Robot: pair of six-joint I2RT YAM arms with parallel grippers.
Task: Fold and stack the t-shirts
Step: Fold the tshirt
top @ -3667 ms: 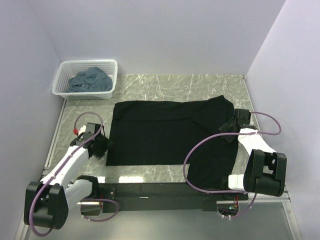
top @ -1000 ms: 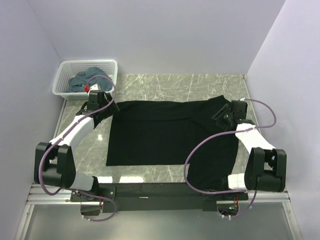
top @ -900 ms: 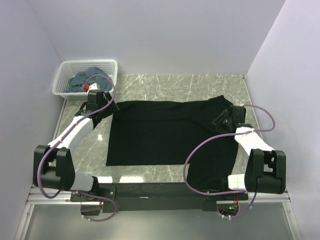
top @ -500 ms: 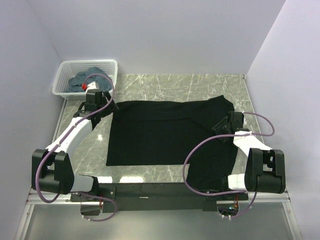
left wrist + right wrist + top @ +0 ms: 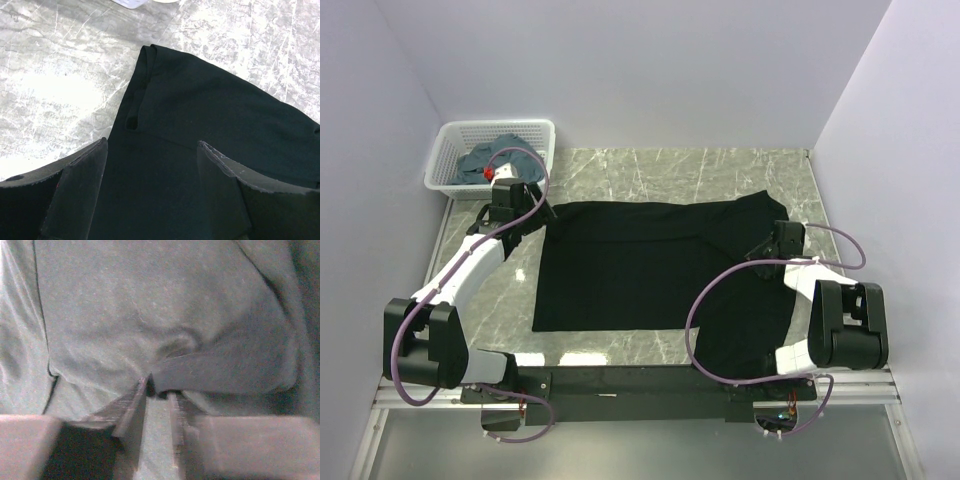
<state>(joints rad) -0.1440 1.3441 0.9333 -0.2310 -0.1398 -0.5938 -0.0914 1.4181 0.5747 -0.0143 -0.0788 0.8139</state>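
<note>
Ok, basket: white plastic lattice, at the far-left corner of the table, against the left wall.
Basket contents: blue-grey t-shirts, crumpled in a heap that fills most of the floor and sits below the rim. How many cannot be told. The left arm's cable loop and a red fitting cross in front of its near-right part.
Black t-shirt: outside the basket, spread flat on the marble and taking up the middle of the table. Its right part is doubled over and runs down to the near edge by the right arm's base. No print shows.
Left gripper: at the shirt's far-left corner, just near of the basket. In the wrist view the left gripper has its fingers wide apart, one on each side of the folded corner of the shirt, with nothing between them but cloth below. It is above the cloth, not touching it.
Right gripper: low on the shirt's right side, on the doubled-over part.
Right wrist view: blurred, and the cloth looks grey. The right gripper has its fingertips nearly together, nipping a small raised ridge of cloth, with puckers running out from the tips.
</note>
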